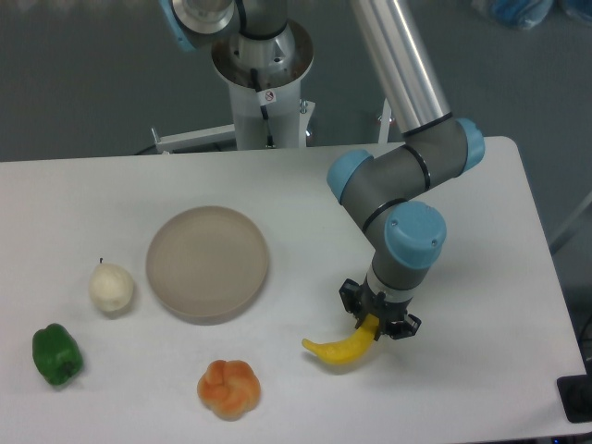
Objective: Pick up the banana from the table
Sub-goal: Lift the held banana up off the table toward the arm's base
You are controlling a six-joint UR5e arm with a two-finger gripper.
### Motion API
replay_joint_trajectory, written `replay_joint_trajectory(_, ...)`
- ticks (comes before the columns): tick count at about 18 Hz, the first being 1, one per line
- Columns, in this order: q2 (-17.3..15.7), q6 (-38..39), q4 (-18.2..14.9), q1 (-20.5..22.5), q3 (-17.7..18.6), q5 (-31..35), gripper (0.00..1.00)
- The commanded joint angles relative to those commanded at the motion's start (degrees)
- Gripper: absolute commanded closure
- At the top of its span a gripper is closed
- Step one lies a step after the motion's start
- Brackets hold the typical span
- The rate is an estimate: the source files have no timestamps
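We see the large flat white rectangular table [120, 190] filling most of the view, and over its right half the grey and silver robot arm with light blue joint caps [404, 180] bends down from the top. Left of centre lies the round beige-grey plate [207, 264], flat on the surface. Next in size, the smooth bright yellow curved banana [342, 347] sits right of the plate and below it, its right end tucked up between the fingers of the black two-finger gripper [378, 323], whose jaws pinch that end; we cannot tell whether its left tip touches the table. Just left of the banana lies the orange lumpy round fruit [228, 388], near the front edge. The pale white pear with a small dark stem [111, 288] lies just left of the plate, and the small green bell pepper [56, 354] rests at the front left.
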State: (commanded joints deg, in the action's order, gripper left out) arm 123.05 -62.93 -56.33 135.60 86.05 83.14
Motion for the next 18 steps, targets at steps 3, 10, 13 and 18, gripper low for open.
replay_joint_trajectory(3, -1.84, 0.0, -1.41, 2.38, -1.14, -0.17, 0.9)
replay_joint_trajectory(10, -3.44, -5.35, -10.64, 11.25, -6.58, 4.75, 0.91)
replay_joint_trajectory(13, -2.82, -9.13, -10.03, 11.61, -7.65, 5.27, 0.92)
replay_joint_trajectory(18, -2.47, -15.55, -10.29, 11.61, -8.0, 5.54, 0.94)
